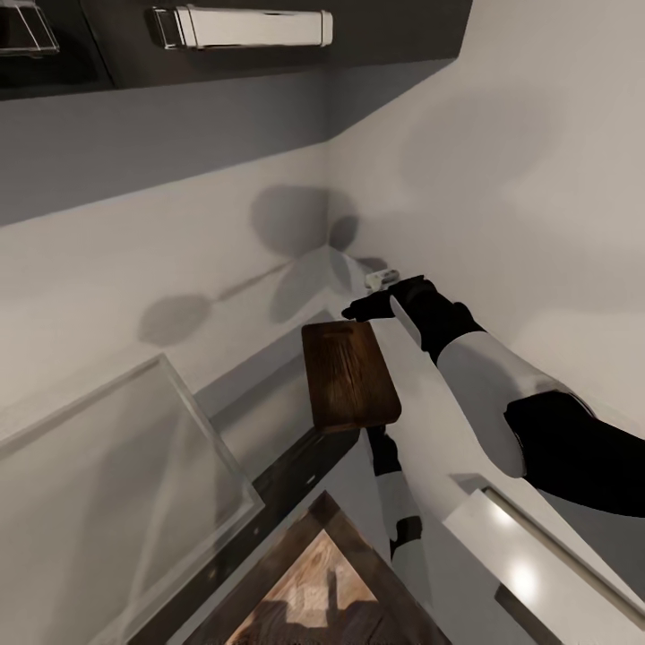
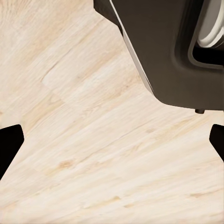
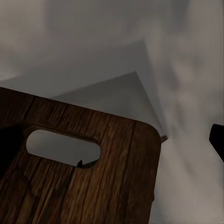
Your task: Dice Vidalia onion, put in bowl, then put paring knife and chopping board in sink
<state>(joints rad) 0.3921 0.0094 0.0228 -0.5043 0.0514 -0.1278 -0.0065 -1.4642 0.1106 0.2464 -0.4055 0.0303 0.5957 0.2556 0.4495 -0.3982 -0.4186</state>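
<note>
Up high, my right gripper (image 1: 358, 309) is open near the chopping board's slotted end, and the board is free of it. My left gripper (image 2: 112, 144) points at light wood floor (image 2: 79, 140), fingers spread, holding nothing. No writing is readable anywhere.

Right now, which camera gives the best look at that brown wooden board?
The head view: the whole chopping board shows there, unheld, just by the right hand's open fingers. The right wrist view catches its slot-handle end up close. The left wrist view looks at pale wooden floor.
</note>
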